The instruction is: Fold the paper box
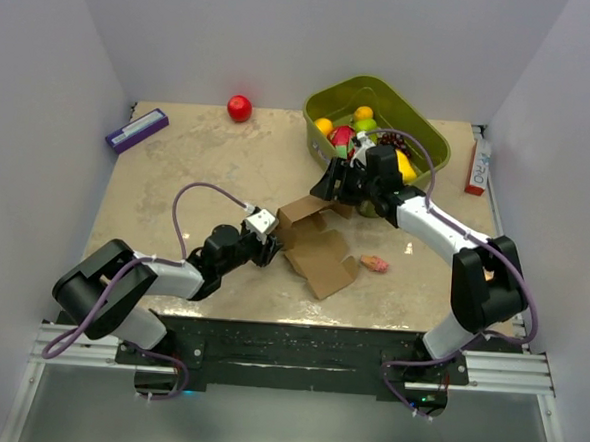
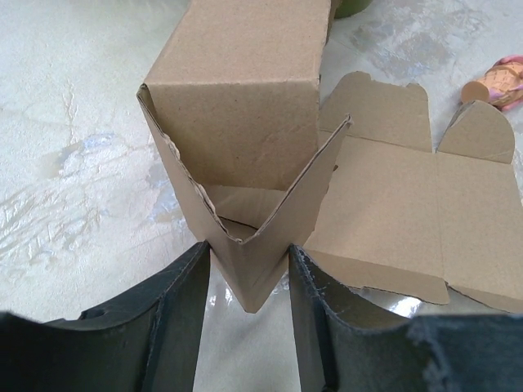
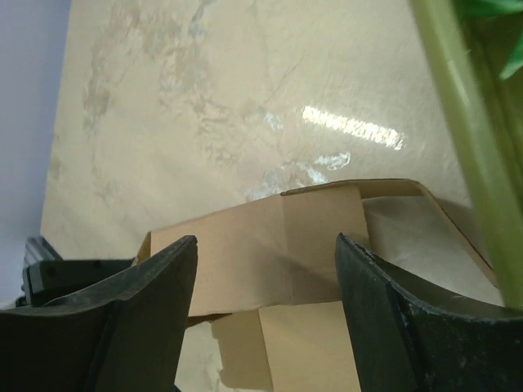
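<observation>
The paper box (image 1: 318,254) lies about mid-counter, just near and left of the green bin (image 1: 435,139), and it sits between the two arms. It is only partly formed. At its far-left end a couple of walls stand up, while the remaining panels and rounded flaps lie flat on the counter (image 1: 198,165), spreading toward the near right, so its long axis runs from far left to near right. The left gripper (image 1: 271,246) comes in low from the near left and is closed on the box. In the left wrist view its two fingers press either side of the V-shaped corner where two raised panels meet. The right gripper (image 1: 325,188) hangs over the far end of the box, close to the bin wall, with its jaws spread wide and nothing between them. The right wrist view shows a raised panel just below and ahead of them, apparently untouched. With the left arm anchoring the corner, the free right arm seems better placed to work. The unfolded panels lie to its near side, toward a small pink object (image 1: 374,263), so it would have to reach nearward across the standing walls to lift them.
</observation>
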